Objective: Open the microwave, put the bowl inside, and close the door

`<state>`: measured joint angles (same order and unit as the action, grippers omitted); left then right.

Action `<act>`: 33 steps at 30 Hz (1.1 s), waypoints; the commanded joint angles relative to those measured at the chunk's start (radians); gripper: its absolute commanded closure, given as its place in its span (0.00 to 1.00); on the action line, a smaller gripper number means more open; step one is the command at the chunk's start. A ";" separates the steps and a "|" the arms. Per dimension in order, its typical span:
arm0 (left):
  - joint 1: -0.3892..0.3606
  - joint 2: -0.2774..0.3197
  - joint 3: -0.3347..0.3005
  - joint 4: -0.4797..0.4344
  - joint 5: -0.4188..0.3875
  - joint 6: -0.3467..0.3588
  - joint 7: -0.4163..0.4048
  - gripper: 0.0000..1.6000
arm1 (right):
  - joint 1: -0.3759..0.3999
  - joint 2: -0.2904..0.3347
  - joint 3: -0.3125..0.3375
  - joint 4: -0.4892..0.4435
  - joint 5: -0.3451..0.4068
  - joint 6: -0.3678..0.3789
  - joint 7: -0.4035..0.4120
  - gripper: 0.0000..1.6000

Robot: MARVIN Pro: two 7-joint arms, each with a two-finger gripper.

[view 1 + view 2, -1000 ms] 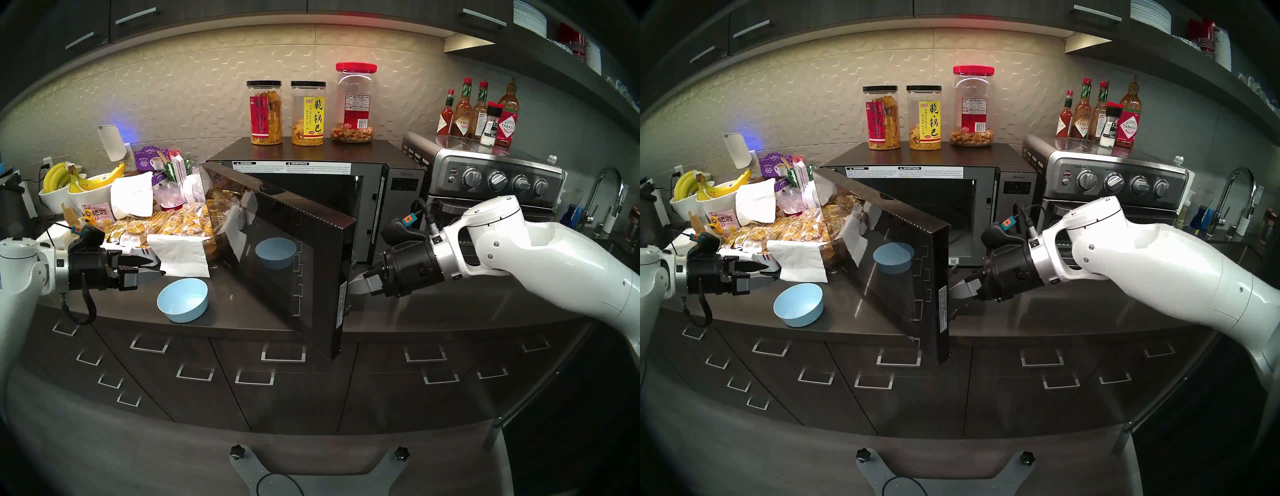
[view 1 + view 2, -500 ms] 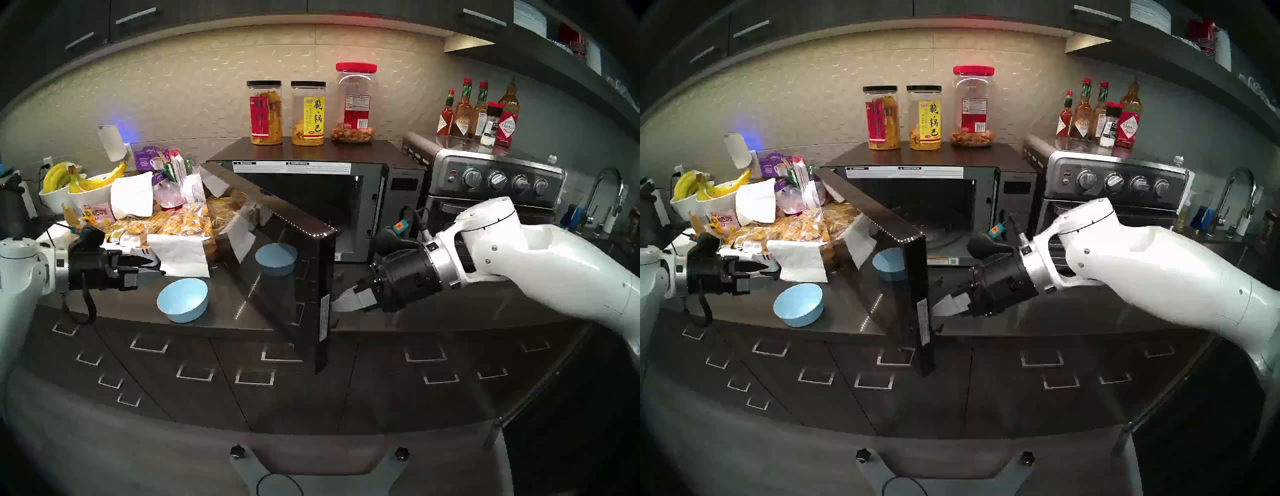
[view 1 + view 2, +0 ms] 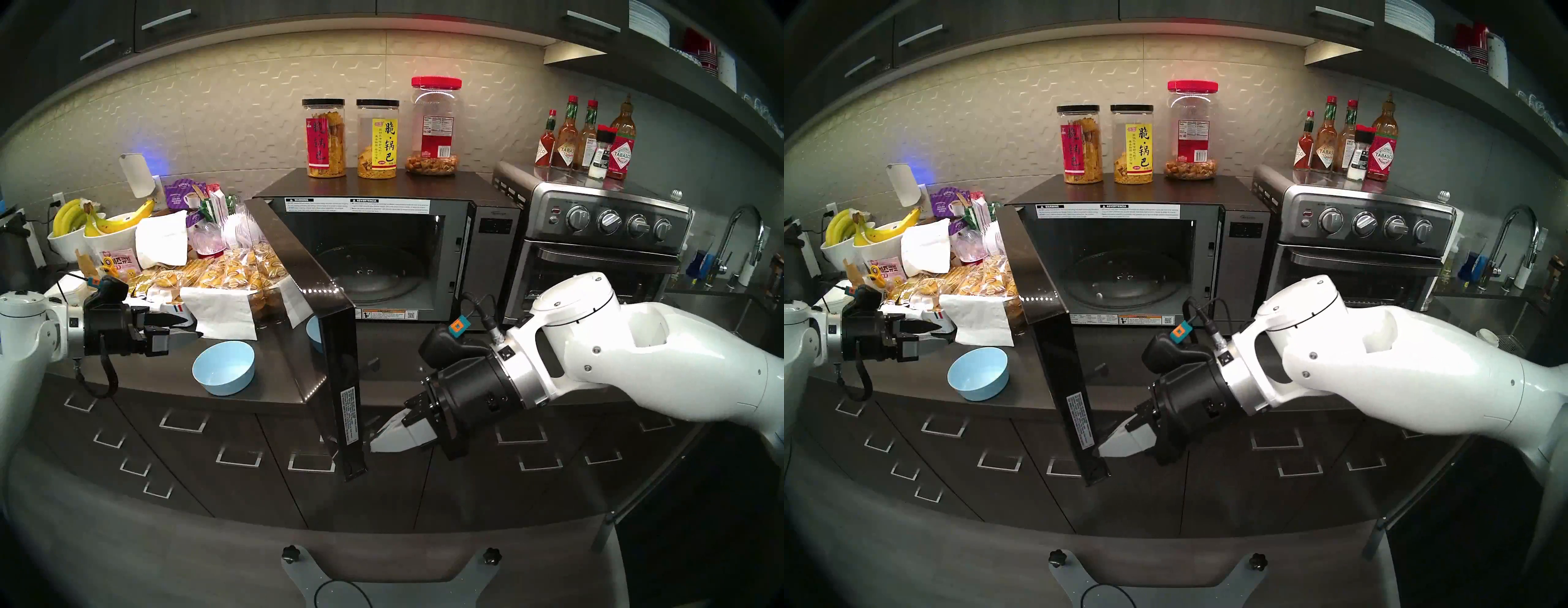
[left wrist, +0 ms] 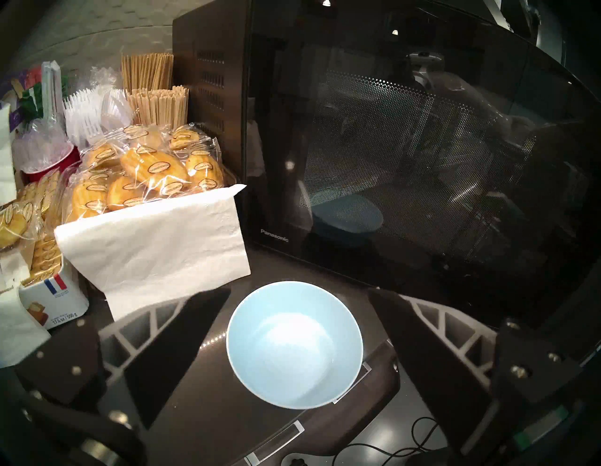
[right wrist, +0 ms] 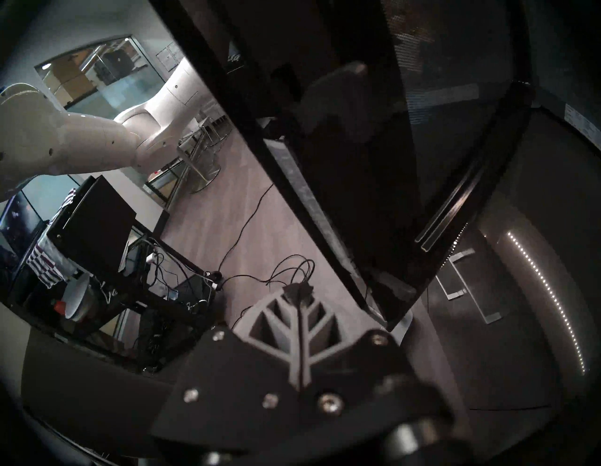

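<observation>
Item: door-opening step, microwave (image 3: 382,254).

- Door (image 3: 339,373): swung out past the bench (image 3: 280,378) front, near square to the cavity, its free edge toward you. Cavity clear, glass turntable (image 3: 373,276) bare.
- Right gripper (image 3: 384,437): jaws pressed fully together, holding nothing. Its tip sits at the inner side of the door's free edge, low down; in the right wrist view the closed fingers (image 5: 300,312) lie just beside the door's bottom corner, and you cannot tell whether they touch it.
- Left gripper (image 3: 186,327): jaws spread wide, empty, hovering above and to the left of the bowl (image 3: 224,367).
- Bowl: upright on the bench, left of the door, outside the microwave; between the left fingers in the left wrist view (image 4: 294,345), untouched.

Handling note: sweep the door along its hinge arc, low on the edge, and don't lever it outward. Judged nearly wide enough; stop before it meets the bowl or the napkin (image 3: 220,314), then draw your right arm clear of the opening.
</observation>
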<state>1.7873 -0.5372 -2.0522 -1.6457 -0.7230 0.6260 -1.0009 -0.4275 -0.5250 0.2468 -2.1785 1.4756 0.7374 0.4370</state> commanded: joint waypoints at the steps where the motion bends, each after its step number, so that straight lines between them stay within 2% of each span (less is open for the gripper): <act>1: -0.006 0.004 -0.015 -0.006 -0.002 0.000 0.000 0.00 | 0.003 -0.083 0.010 -0.032 0.021 -0.014 -0.057 1.00; 7: -0.006 0.004 -0.016 -0.006 -0.002 0.001 0.001 0.00 | 0.005 -0.091 0.014 -0.023 0.026 -0.010 -0.091 1.00; 12: -0.006 0.004 -0.016 -0.006 -0.002 0.001 0.001 0.00 | 0.011 -0.068 0.014 0.008 0.010 -0.005 -0.074 1.00; 22: -0.006 0.004 -0.015 -0.006 -0.002 0.000 0.000 0.00 | 0.038 0.028 0.038 0.054 -0.013 0.008 0.019 1.00; 33: -0.006 0.005 -0.015 -0.005 -0.002 0.000 0.000 0.00 | 0.057 0.097 0.057 0.143 -0.054 0.021 0.143 1.00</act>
<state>1.7873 -0.5372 -2.0522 -1.6457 -0.7230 0.6260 -1.0010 -0.4018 -0.4827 0.2796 -2.0763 1.4282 0.7543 0.5034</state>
